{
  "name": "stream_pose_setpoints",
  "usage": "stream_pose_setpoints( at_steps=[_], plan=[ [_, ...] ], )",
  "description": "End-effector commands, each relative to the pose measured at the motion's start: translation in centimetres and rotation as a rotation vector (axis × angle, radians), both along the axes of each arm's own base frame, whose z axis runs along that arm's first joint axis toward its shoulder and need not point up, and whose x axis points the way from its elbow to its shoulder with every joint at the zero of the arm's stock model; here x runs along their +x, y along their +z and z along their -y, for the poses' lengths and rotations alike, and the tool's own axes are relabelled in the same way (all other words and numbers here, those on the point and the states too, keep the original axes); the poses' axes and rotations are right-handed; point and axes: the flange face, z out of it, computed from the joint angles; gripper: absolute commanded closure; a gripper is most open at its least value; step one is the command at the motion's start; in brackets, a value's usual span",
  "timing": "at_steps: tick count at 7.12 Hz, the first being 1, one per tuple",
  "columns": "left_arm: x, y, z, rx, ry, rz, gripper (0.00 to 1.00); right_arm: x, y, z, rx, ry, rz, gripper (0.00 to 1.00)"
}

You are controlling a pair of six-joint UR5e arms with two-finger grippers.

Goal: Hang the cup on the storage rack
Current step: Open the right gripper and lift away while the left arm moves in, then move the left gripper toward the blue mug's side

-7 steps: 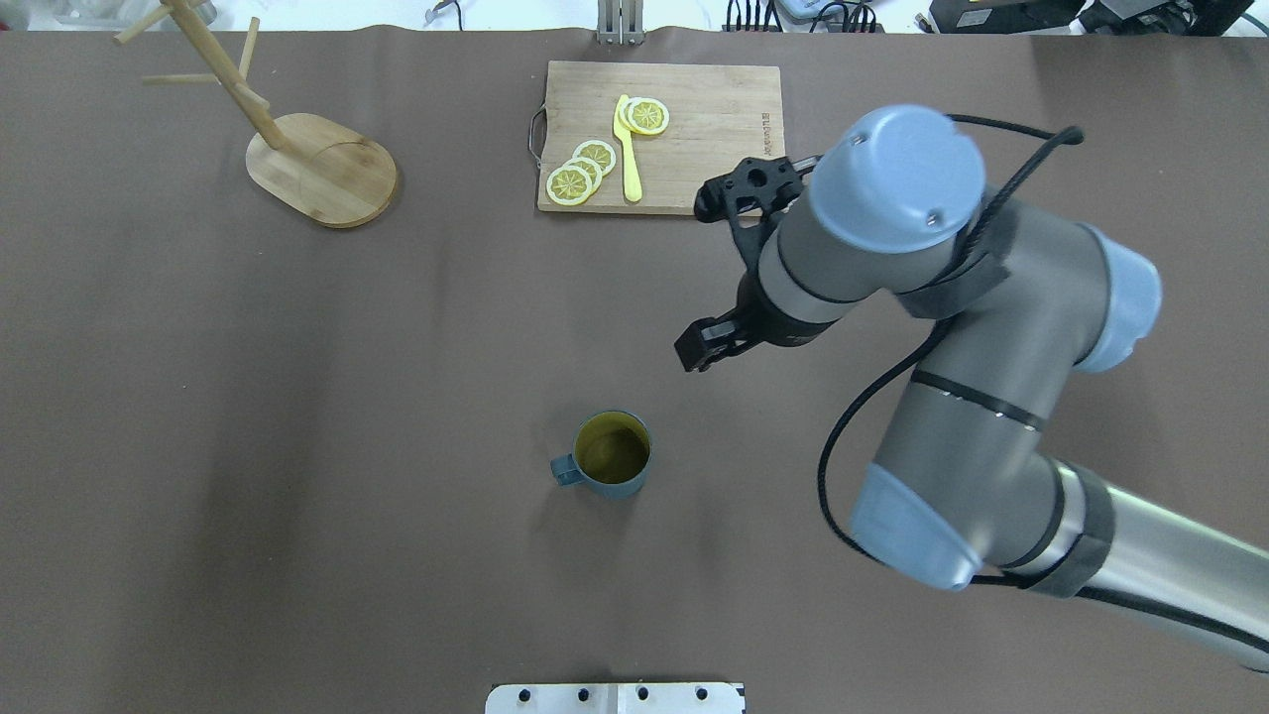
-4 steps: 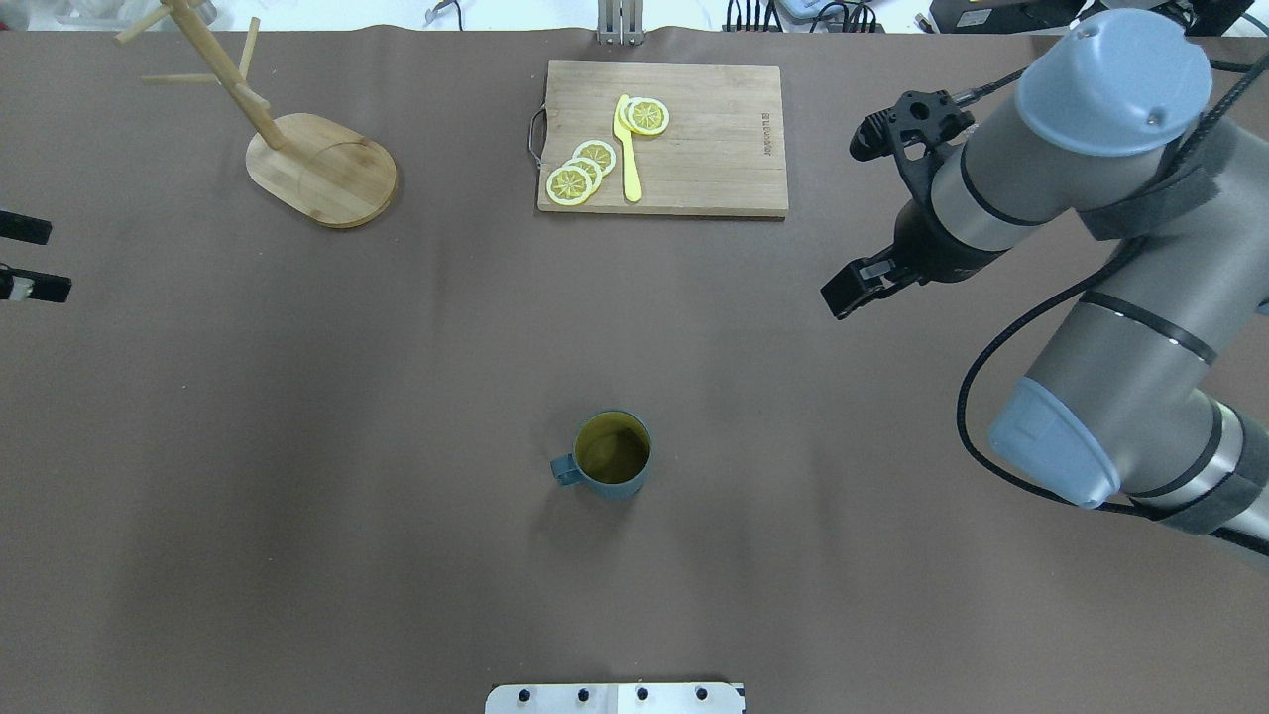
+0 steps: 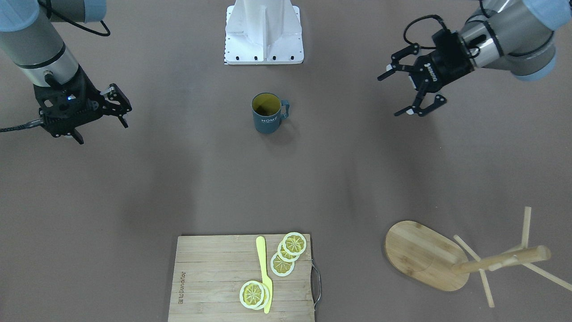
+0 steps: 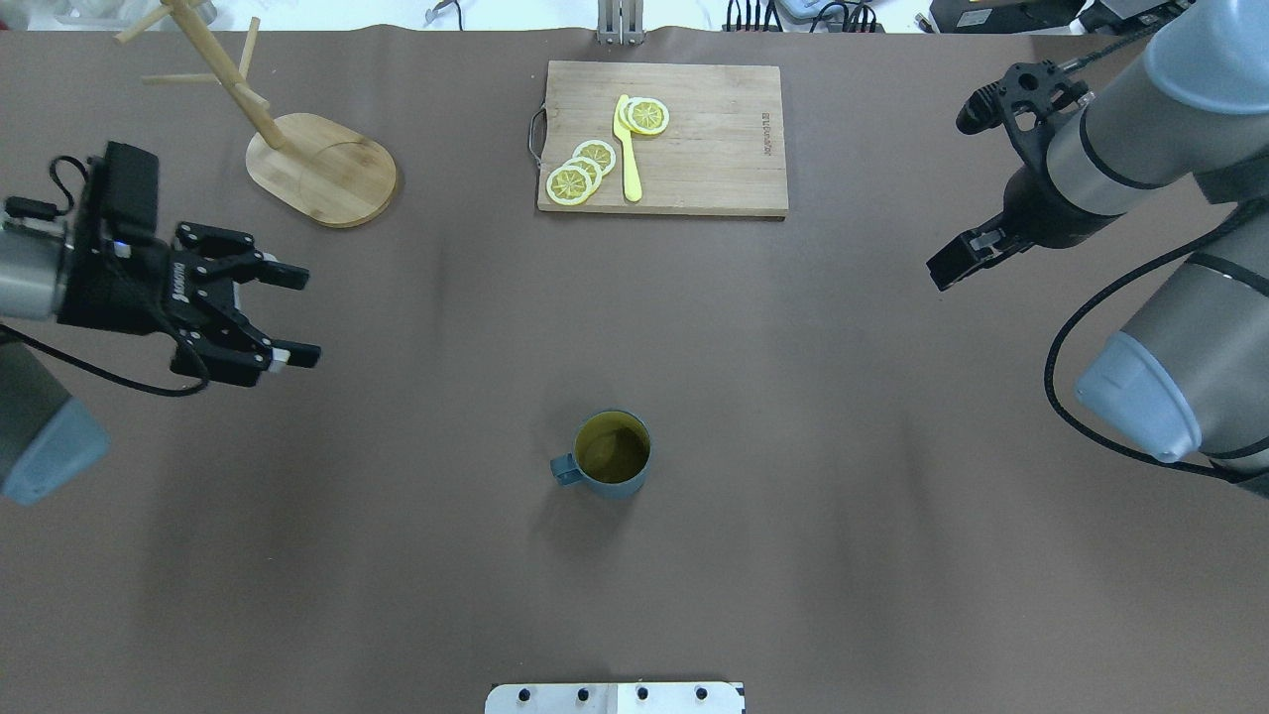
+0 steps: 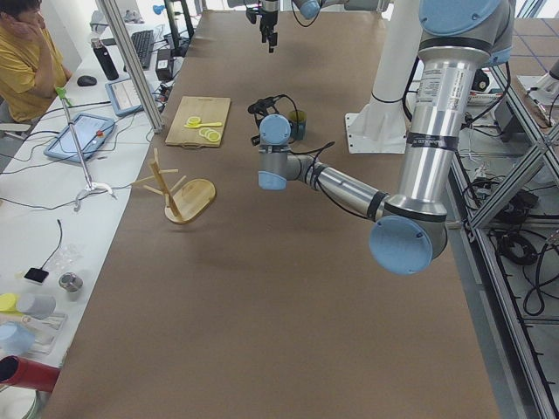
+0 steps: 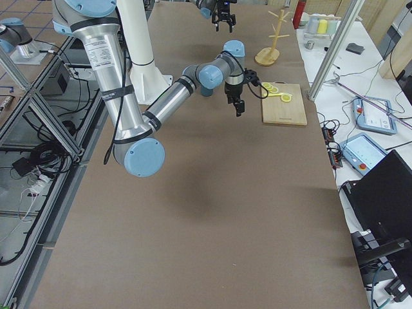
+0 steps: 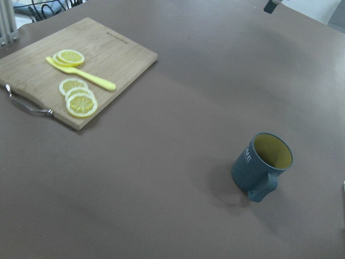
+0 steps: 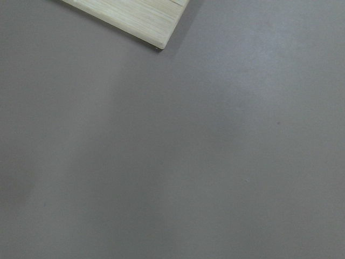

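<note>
The slate blue-grey cup stands upright at the table's middle, alone, handle toward the robot's left; it also shows in the front view and the left wrist view. The wooden storage rack stands at the far left, pegs empty, and appears in the front view. My left gripper is open and empty, well left of the cup and nearer than the rack. My right gripper is open and empty, far right of the cup.
A wooden cutting board with lemon slices and a yellow knife lies at the far middle; its corner shows in the right wrist view. The robot's white base plate sits at the near edge.
The right arm has drawn back to the right, away from the cup and board. The left arm has come in from the left edge with its gripper open. The cup has not moved.
</note>
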Motion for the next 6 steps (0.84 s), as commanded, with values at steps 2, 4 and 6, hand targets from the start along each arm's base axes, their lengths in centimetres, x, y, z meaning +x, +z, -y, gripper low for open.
stream_pose_setpoints(
  at_steps=[2,4,6],
  plan=[
    [12.1,-2.5,-8.3,0.041,-0.078,-0.173,0.03,2.7,2.7,2.4,0.026,-0.012,-0.049,0.00],
    [16.4,-1.4,-11.4,0.069,-0.139,-0.185,0.03,3.0,2.9,2.5,0.019,-0.006,-0.050,0.00],
    [20.7,0.4,-11.7,0.087,-0.163,-0.213,0.03,3.1,3.4,2.6,0.012,-0.004,-0.056,0.00]
  ],
)
